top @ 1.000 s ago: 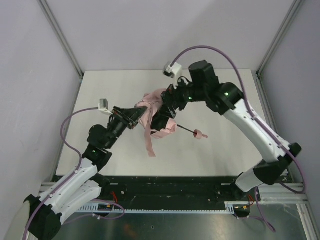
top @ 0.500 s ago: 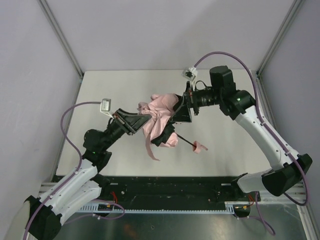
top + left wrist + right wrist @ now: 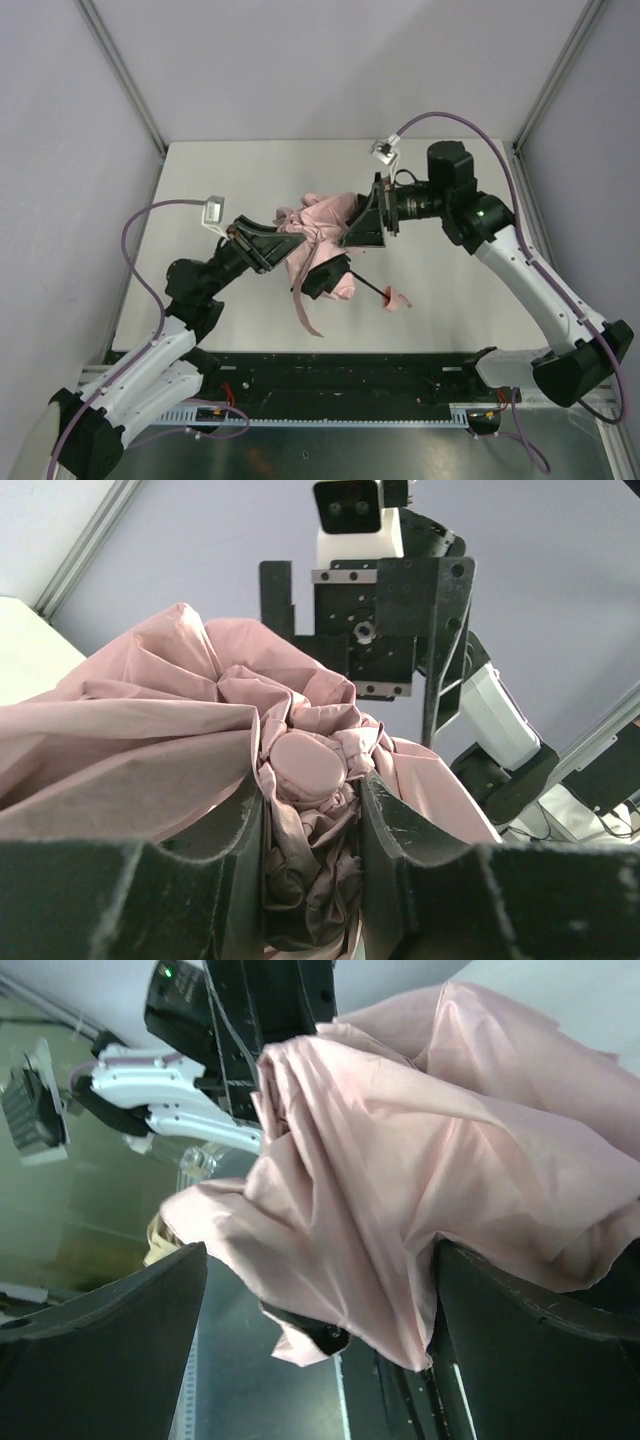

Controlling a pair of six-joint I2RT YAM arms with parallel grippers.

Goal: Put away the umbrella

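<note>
The umbrella (image 3: 322, 240) is a crumpled pale pink bundle held above the table. Its thin black shaft (image 3: 367, 285) and small pink handle (image 3: 394, 298) stick out to the lower right, and a pink strap (image 3: 305, 310) hangs below. My left gripper (image 3: 282, 245) is shut on bunched fabric at the bundle's left end; in the left wrist view its fingers (image 3: 385, 820) pinch the umbrella (image 3: 190, 730) folds. My right gripper (image 3: 352, 226) stands open at the bundle's right side. In the right wrist view the umbrella (image 3: 440, 1140) fabric drapes loosely between the wide-apart jaws of that gripper (image 3: 320, 1252).
The white table (image 3: 200, 190) lies below, boxed in by grey walls and metal posts. A black rail (image 3: 350, 372) runs along the near edge by the arm bases. The right arm's wrist (image 3: 365, 630) faces the left wrist camera just beyond the bundle.
My right gripper has drawn back to the right, off the top of the bundle, and now stands fully open. The left arm has shifted slightly right with the umbrella.
</note>
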